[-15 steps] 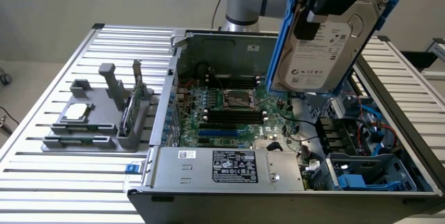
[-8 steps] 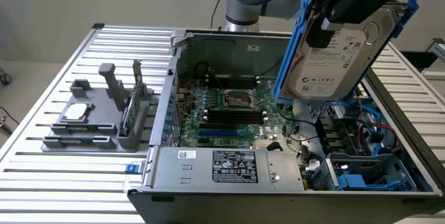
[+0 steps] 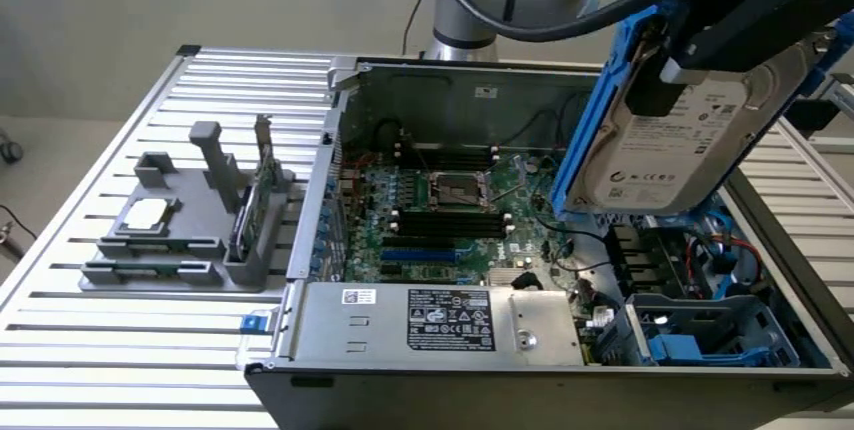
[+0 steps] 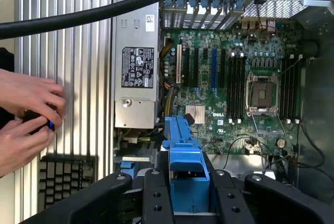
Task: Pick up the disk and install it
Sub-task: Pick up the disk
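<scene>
Exterior view, nine o'clock: a grey fixture [image 3: 174, 250] is set on the slatted counter [image 3: 134, 370]. A small silver chip [image 3: 147, 212] is laid flat on it, and a thin circuit card [image 3: 263, 200] is stood on edge.

Centre: an open computer case [image 3: 334, 150] with the motherboard [image 3: 454, 210] exposed. A power supply [image 3: 441, 320] is seated at six o'clock.

Two o'clock: the disk [image 3: 667, 150] is held clear above the case, tilted near upright, with its white label turned to the camera. The tool [image 3: 694, 75] is clamped on it from above.

Wrist view: the blue carrier [image 4: 182, 145] is gripped between the black fingers [image 4: 156, 198]. A person's hands [image 4: 28, 98] are seen over the counter beside the case.
</scene>
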### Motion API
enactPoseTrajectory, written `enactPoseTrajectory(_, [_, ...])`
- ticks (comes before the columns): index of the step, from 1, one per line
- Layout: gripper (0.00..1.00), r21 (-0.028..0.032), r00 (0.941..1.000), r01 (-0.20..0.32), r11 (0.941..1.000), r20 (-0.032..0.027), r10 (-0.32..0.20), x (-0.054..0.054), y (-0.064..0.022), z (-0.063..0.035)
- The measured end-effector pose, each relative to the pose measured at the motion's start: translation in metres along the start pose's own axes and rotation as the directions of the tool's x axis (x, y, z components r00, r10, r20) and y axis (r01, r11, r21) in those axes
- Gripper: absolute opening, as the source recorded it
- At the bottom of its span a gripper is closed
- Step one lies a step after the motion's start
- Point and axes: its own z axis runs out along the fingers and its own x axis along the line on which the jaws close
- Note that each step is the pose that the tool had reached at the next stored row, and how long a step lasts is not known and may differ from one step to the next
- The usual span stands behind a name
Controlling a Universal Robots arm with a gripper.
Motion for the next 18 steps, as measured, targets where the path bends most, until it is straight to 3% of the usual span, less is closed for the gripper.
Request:
enactPoseTrajectory(13, [0.33, -0.0212, 1.0000, 0.000, 0.9998, 0.0003, 0.000, 0.030, -0.0385, -0.0026])
enactPoseTrajectory(18, [0.33, -0.0263, 1.0000, 0.000, 0.9997, 0.0009, 0.000, 0.038, -0.0551, -0.0022])
